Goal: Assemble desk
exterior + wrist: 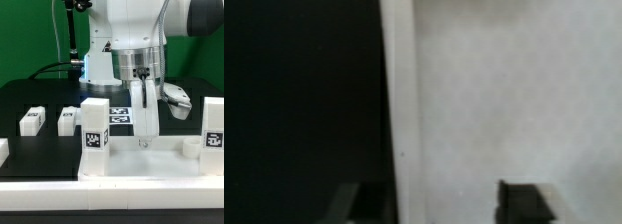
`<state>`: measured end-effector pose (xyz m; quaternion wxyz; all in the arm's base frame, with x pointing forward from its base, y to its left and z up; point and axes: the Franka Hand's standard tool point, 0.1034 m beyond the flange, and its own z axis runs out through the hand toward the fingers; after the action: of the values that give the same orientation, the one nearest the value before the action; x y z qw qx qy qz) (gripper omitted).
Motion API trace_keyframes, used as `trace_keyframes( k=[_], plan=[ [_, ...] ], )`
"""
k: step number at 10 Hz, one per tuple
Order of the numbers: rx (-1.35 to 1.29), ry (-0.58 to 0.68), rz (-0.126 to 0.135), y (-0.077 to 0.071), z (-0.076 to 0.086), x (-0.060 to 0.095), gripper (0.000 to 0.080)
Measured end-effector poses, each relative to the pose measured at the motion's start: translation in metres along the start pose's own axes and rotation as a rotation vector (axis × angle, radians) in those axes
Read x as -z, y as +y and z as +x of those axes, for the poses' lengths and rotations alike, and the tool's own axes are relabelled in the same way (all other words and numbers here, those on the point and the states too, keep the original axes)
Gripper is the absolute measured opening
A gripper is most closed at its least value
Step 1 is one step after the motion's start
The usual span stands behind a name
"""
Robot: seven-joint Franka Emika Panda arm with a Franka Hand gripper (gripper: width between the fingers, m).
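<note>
The desk slab (150, 165) is like a shallow white tray with a raised rim, and it lies directly under the gripper (147, 138). On it, one upright leg (95, 130) stands at the exterior view's left of the gripper and a second upright leg (213, 125) at its right. Both are white and square and carry a black-and-white tag. A round socket (190, 150) sits between the gripper and the second upright leg. In the wrist view the fingers (518, 200) stand wide apart above the slab's edge, and we see nothing clamped between them. A loose leg (32, 120) and another loose leg (68, 120) lie on the black table (40, 95), well away from the gripper.
</note>
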<state>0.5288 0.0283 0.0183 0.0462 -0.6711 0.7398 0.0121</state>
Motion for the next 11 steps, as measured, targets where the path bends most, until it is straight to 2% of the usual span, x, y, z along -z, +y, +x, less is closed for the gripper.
trace_keyframes(
  k=[1,2,11],
  plan=[
    [-0.001,-0.005,-0.017,0.0051,-0.0004,-0.0014,0.0227],
    [0.004,-0.006,-0.021,0.0066,-0.0005,-0.0011,0.0067],
    [0.016,-0.006,-0.021,0.0067,-0.0005,-0.0012,0.0058]
  ],
)
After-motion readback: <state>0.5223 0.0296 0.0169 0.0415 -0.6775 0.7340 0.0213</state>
